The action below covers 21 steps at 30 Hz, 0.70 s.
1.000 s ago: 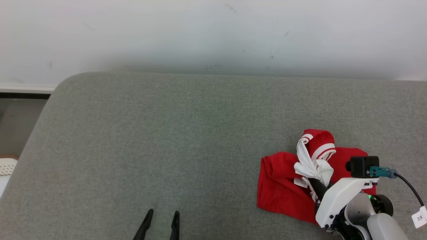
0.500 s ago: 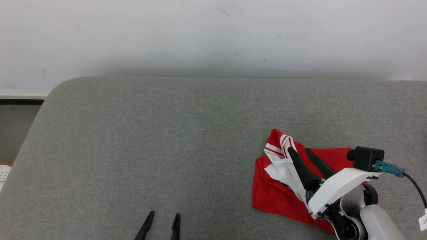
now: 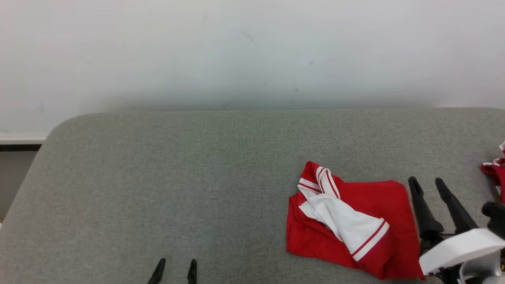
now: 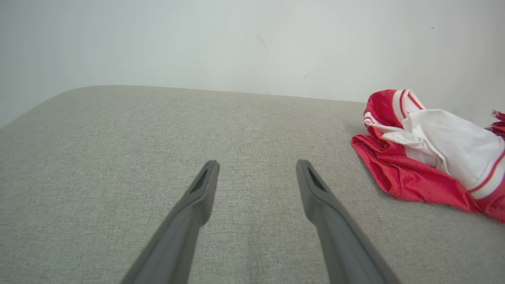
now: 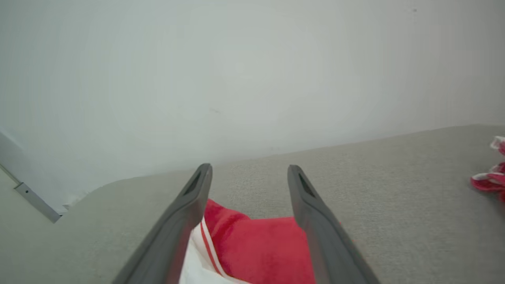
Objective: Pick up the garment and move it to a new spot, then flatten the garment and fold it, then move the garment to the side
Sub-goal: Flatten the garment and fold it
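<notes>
The garment (image 3: 378, 201), red with white panels and thin red-and-white stripes, lies crumpled and loosely doubled over on the grey bench (image 3: 197, 177), at about 4 o'clock on the bench top in the head view. A white band runs slantwise across it from 11 o'clock to 5 o'clock. At the garment's 3 o'clock the right fingers (image 3: 422, 209) stand apart and empty, the nearer one just beside the red edge; whether it touches the cloth cannot be told. Well apart, at the garment's 8 o'clock, the left fingers (image 3: 158, 271) are likewise spread wide and grip nothing. A second red-and-white cloth (image 3: 495, 171) lies at the bench's 3 o'clock edge. Behind the bench rises a pale wall (image 3: 252, 51), with a white baseboard (image 3: 19, 138) at 9 o'clock. The left wrist view looks low across the bench between the left fingers (image 4: 195, 201) and gives the garment (image 4: 398, 177) side-on at 3 o'clock, its red hem rumpled into ridges. The right wrist view has the garment (image 5: 260, 248) at 6 o'clock between the right fingers (image 5: 309, 213), and a grey metal strip (image 5: 35, 201) on the wall at 8 o'clock.
</notes>
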Motion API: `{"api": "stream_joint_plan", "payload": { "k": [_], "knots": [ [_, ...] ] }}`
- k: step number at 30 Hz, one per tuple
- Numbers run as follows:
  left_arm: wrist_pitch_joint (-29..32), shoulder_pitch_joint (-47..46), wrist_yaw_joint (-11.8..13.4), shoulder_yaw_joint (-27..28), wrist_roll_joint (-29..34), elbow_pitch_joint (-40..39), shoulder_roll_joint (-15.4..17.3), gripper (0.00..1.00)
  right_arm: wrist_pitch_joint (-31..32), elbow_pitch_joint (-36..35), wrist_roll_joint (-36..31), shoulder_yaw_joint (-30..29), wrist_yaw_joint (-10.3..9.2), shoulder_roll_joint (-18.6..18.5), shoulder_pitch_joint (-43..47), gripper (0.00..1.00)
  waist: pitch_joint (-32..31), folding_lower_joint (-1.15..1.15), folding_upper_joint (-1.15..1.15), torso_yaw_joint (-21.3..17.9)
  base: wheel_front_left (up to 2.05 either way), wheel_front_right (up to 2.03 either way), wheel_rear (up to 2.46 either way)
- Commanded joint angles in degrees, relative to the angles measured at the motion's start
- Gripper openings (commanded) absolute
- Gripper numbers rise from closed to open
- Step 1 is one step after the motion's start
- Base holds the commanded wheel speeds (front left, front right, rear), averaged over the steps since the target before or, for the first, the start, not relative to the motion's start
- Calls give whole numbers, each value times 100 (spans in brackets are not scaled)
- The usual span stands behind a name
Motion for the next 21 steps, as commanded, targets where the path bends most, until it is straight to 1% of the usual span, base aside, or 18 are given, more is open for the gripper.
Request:
{"api": "stream_joint_plan", "payload": {
  "k": [1,2,3,5,7,11,15,16,17,18,21],
  "knots": [
    [-8,83,5,52,68,-31,23,100,-83,-36,-198,-143,-12,-118,222,100,-81,0,0,-85,0,0,0],
    [-8,83,5,52,68,-31,23,100,-83,-36,-198,-143,-12,-118,222,100,-81,0,0,-85,0,0,0],
    [-8,95,-14,85,77,-46,23,100,-208,-34,-382,-274,-13,-196,387,100,-131,0,0,-126,0,0,0],
    [-8,102,-18,101,78,-53,23,100,-267,-7,-471,-318,-12,-232,479,100,-153,0,0,-140,0,0,0],
    [-8,106,-25,125,94,-71,22,100,-414,52,-642,-380,-13,-353,643,100,-173,0,0,-156,0,0,0],
    [-8,144,1,176,100,-115,21,100,-770,260,-1008,-361,-12,-579,894,100,-210,0,0,-184,0,0,0],
    [-8,151,-3,216,102,-143,19,100,-1012,563,-1228,-304,-13,-671,976,100,-199,0,0,-189,0,0,0],
    [-8,147,-9,224,109,-146,19,100,-1029,651,-1242,-260,-13,-665,963,60,-189,0,0,-186,0,0,0],
    [-8,142,-15,230,116,-150,19,100,-1031,730,-1231,-202,-13,-661,927,26,-176,0,0,-180,0,0,0],
    [-8,130,-22,232,127,-157,19,100,-1008,818,-1231,-129,-12,-681,881,0,-158,0,0,-169,0,0,0],
    [-8,47,-48,246,149,-187,18,100,-982,1085,-1175,97,-13,-710,703,0,-63,0,0,-124,0,0,0]
  ]
}}
